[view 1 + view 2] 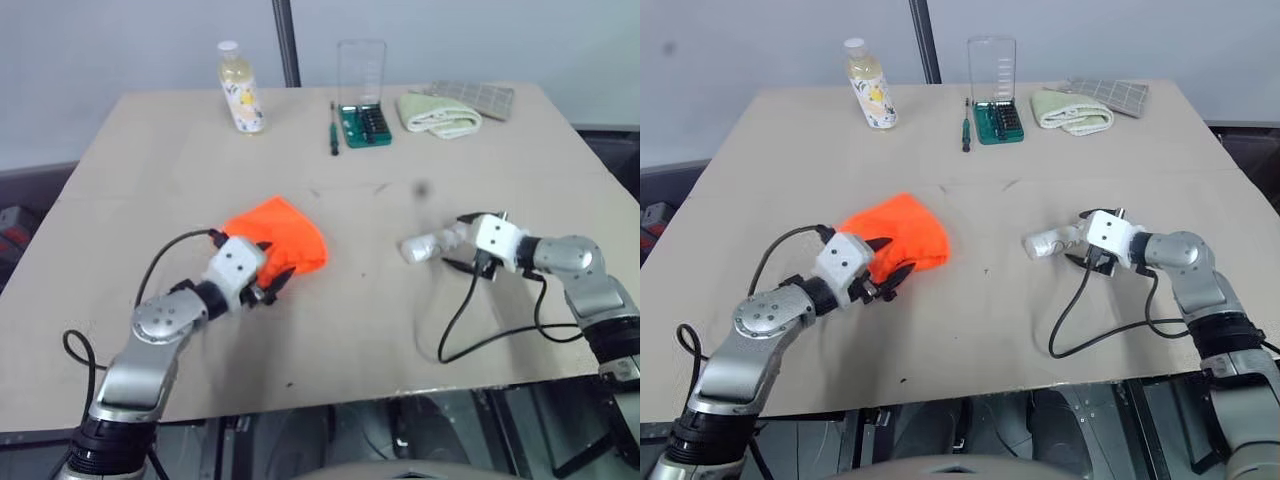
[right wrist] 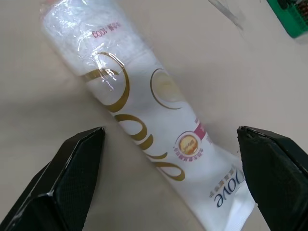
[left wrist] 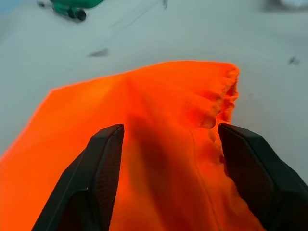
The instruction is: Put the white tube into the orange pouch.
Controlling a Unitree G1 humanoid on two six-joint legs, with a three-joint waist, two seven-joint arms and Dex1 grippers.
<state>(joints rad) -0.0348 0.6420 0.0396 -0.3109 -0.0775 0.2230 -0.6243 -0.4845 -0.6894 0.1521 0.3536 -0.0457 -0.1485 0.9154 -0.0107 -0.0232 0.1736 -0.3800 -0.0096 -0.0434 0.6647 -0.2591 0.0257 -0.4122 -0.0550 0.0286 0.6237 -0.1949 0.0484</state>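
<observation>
The white tube (image 2: 144,115) lies flat on the table (image 1: 330,330), in the near right part of it, well to the right of the orange pouch (image 1: 280,236), with bare tabletop between the two. Its gold-printed body runs lengthwise between the two black fingers (image 2: 72,178) of the right gripper (image 1: 455,250), its crimped end nearest the wrist camera and its clear-wrapped cap end farthest from it; those fingers are spread wide on either side of the tube and touch neither side of it. The orange pouch lies crumpled on the table left of the tube, its gathered mouth showing as a puckered edge in the left wrist view. The left gripper (image 1: 888,272) sits at the pouch's near edge, its two fingers (image 3: 96,168) parted over the orange fabric with cloth showing between them; they do not pinch it. Far beyond the pouch, along the table's back edge, stands a capped bottle (image 1: 241,88) with a yellow-patterned label. To the right of the bottle lies a dark screwdriver (image 1: 334,128), just beside a green bit set (image 1: 364,122) with its clear lid raised. Farther right of that rests a pale green folded cloth (image 1: 438,113), with a grey checked cloth (image 1: 478,95) just behind it.
</observation>
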